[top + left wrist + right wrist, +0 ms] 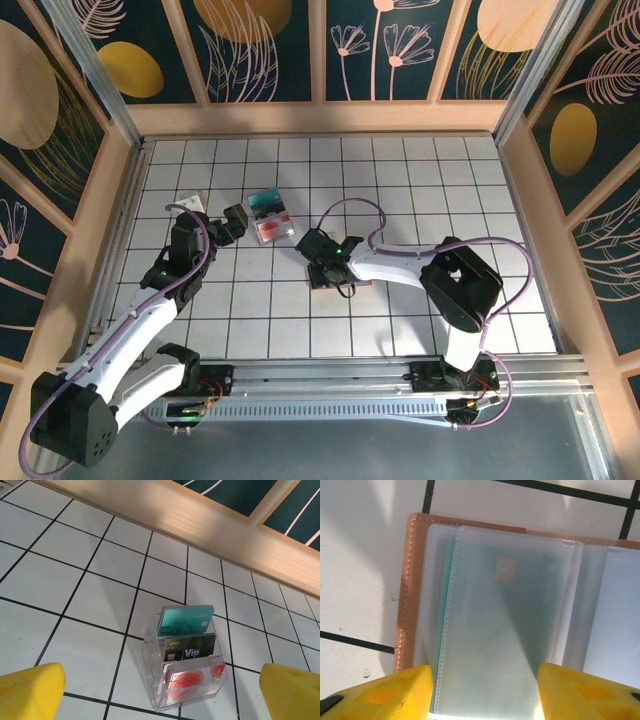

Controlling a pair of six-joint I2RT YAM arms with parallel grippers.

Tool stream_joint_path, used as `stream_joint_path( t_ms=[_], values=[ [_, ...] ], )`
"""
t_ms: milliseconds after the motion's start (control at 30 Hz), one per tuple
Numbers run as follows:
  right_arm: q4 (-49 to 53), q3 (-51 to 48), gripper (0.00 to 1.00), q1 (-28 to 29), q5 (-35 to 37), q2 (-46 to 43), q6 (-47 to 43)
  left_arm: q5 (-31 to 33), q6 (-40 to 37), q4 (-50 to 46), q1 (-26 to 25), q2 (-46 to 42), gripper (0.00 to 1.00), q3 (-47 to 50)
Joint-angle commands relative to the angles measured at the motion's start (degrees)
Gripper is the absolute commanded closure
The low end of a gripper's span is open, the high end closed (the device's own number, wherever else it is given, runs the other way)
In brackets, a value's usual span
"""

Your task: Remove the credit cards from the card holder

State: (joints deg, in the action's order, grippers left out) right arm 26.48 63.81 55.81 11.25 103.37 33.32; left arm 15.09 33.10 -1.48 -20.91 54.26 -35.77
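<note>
At near edge: the left arm point(130, 335) and the right arm point(455, 285) stand on a metal rail point(320, 375), at the border of a white tiled table point(420, 180).
Right gripper point(330, 268): it is low over the middle of the table and points down onto the card holder point(404, 590). Its jaws are apart.
Fingers point(375, 695): they are yellow, one at each long side of a frosted sleeve point(505, 630). If they press on it, I cannot tell.
Card holder: it lies open and flat on the table, under the right gripper. Its salmon stitched edge is at one side and clear sleeves are spread over it.
Card point(506, 570): it is greenish, with a chip, and is seen dimly through the sleeve, inside the holder.
Left gripper point(232, 222): it is farther and to the left, above the table. Its jaws are fully apart, with nothing between them, and it faces the stand point(150, 655).
Stand: it is clear plastic with three steps, just beyond the left gripper and apart from the card holder.
Cards in stand: a teal card point(185, 621) is at the back, a black card point(190, 650) marked "Vip" is in the middle, and a red card point(187, 682) is in front. All are upright.
Pale item point(190, 203): it lies flat on the table, left of the left gripper, and is too small to tell.
Far side: a wooden frame point(320, 118) has dark panels point(270, 50) with plant drawings.
</note>
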Motion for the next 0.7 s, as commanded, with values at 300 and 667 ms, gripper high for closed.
stream_joint_path(
  t_ms=[300, 667],
  values=[
    [-1.09, -1.23, 0.45, -0.59, -1.17, 2.62, -0.36, 0.37, 0.76, -0.11, 0.16, 0.93, 0.01, -2.28],
    [-7.31, -5.69, 0.64, -3.5, -8.58, -1.62, -0.57, -3.58, -1.59, 0.15, 0.16, 2.08, 0.01, -4.04]
  ],
)
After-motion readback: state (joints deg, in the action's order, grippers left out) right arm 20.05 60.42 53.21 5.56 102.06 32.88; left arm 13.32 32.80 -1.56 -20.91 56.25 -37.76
